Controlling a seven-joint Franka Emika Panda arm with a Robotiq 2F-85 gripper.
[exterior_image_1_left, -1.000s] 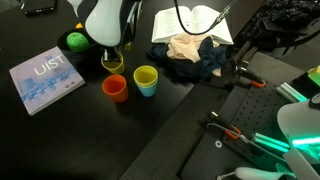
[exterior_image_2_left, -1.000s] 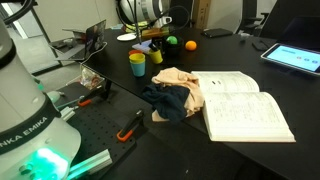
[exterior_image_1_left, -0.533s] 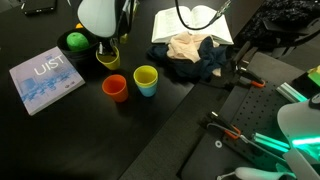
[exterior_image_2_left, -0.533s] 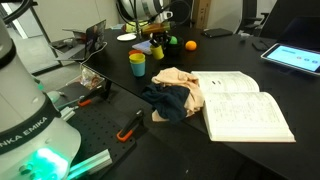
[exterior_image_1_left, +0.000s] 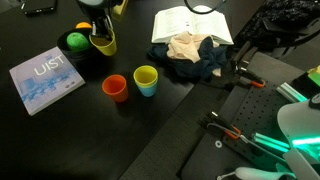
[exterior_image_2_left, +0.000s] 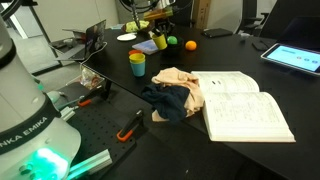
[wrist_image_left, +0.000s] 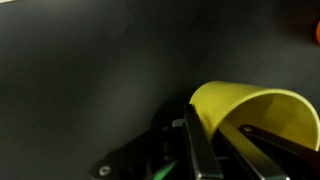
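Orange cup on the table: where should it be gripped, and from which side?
Probably by its rim wall, from above, one finger inside: the orange cup stands upright, mouth open upward. Pinch the side away from the yellow-and-blue cup, which stands close beside it. The gripper seems to hold the yellow cup that way.

"UIST" on book (exterior_image_1_left: 45, 80); "EMIKA" on base (exterior_image_2_left: 25, 125)
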